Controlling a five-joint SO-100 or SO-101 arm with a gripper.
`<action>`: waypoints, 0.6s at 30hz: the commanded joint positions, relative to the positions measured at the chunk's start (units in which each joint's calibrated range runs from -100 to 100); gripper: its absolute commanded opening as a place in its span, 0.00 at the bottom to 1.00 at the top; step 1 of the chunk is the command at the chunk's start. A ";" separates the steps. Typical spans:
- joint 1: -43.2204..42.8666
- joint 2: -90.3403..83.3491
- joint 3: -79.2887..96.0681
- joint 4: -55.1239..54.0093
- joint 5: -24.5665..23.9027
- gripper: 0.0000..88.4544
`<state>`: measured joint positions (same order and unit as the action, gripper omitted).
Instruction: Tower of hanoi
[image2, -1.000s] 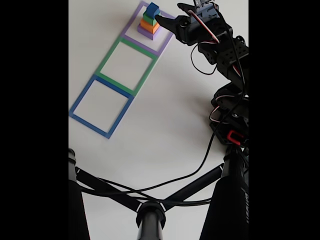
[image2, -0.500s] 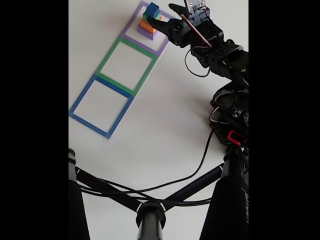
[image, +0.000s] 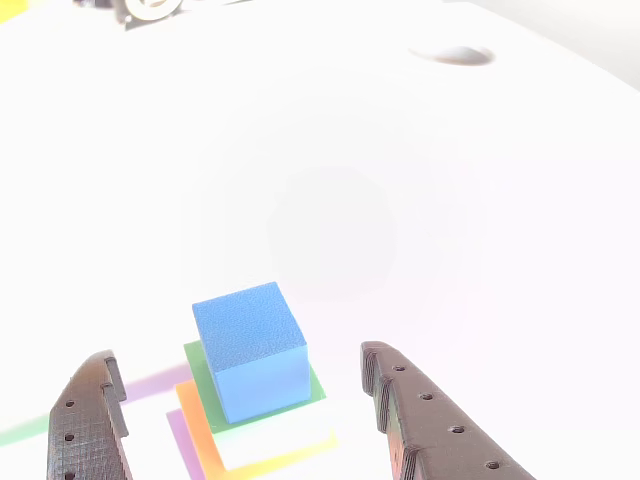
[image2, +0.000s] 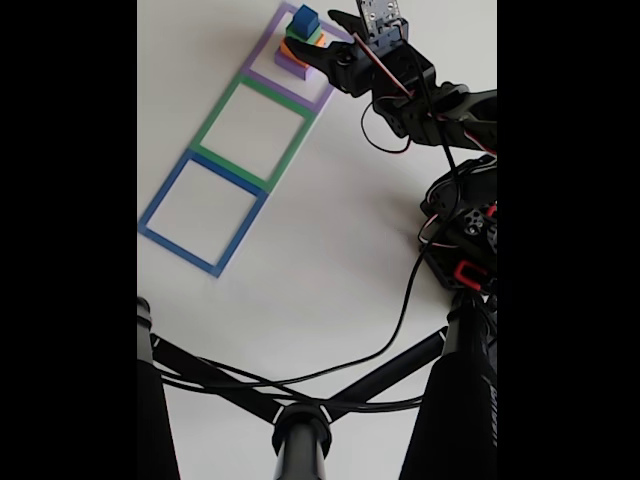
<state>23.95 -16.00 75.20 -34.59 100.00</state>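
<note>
- white table (image2: 330, 250): we are seeing taped squares (image2: 250, 125) lying in a row.
- blue cube (image: 250, 350) is topping the stack.
- gripper (image: 240, 400): jaws are standing released, flanking the cube.

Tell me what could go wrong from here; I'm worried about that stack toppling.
The open gripper straddles the blue cube, but the cube sits nearer one finger than the other, so closing may shove it sideways. The blocks beneath, green and orange, look skewed, so a nudge could shift the whole stack. Glare in the other view hides the lower blocks' edges.
</note>
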 joint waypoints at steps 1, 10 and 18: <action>-0.74 1.75 -3.83 -2.82 0.00 0.32; -2.28 4.33 -5.38 -4.52 0.00 0.31; -2.18 4.98 -5.01 -4.92 0.00 0.27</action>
<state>21.98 -10.51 71.98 -38.20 100.00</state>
